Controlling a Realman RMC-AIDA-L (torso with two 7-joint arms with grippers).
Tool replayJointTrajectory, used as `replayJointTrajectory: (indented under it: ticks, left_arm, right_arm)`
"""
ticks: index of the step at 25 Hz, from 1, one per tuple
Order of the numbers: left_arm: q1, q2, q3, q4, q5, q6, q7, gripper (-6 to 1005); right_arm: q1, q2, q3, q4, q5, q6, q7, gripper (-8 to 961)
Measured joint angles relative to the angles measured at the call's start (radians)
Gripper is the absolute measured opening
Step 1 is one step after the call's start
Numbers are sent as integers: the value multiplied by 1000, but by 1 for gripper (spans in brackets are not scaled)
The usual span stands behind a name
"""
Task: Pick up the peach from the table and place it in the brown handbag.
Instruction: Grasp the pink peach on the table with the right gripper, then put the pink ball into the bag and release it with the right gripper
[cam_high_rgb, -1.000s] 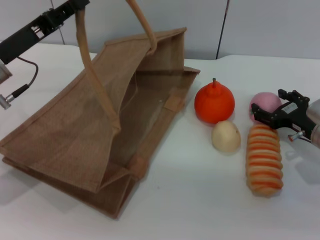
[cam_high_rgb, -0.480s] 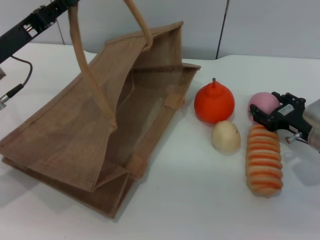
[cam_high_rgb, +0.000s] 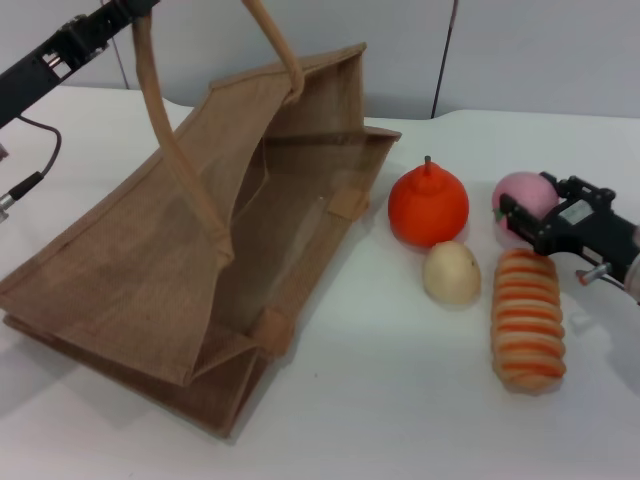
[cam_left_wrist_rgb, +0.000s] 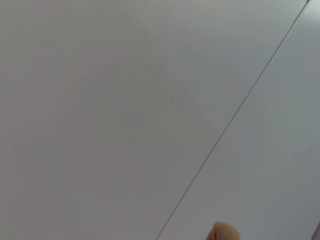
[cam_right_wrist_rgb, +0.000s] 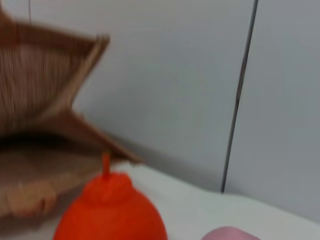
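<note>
On the table (cam_high_rgb: 400, 400), the right end effector (cam_high_rgb: 515, 215) sits right at the peach (cam_high_rgb: 520, 195), one finger on each side, holding it and just starting to lift it, I think. The peach lies just past the striped bread (cam_high_rgb: 528, 318) and beside the orange fruit (cam_high_rgb: 428, 205). It should hold on gently. Farther off, the left end effector (cam_high_rgb: 125, 8) holds a handle of the brown handbag (cam_high_rgb: 150, 260) up.

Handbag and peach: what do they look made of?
The brown handbag looks like coarse woven jute, matte: the weave grain shows, and it has rope-like handles. The peach looks like smooth, even pink plastic or foam, likely a fake fruit; I can't be sure.
</note>
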Motion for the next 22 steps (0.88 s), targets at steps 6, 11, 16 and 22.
replayJointTrajectory:
  ticks: [6, 11, 16, 22]
  left_arm:
    - [1, 2, -1, 0, 0, -1, -2, 131]
    - [-1, 6, -4, 0, 0, -13, -4, 132]
    - [-11, 7, -9, -1, 0, -39, -7, 133]
    - [-34, 3, -6, -2, 2, -58, -26, 134]
  right_arm:
    - [-19, -1, 1, -61, 9, 127, 48, 615]
    - [-35, -2, -33, -75, -16, 359, 59, 546]
    - [15, -1, -88, -63, -86, 443, 59, 513]
    - [164, 4, -129, 42, -235, 297, 51, 493]
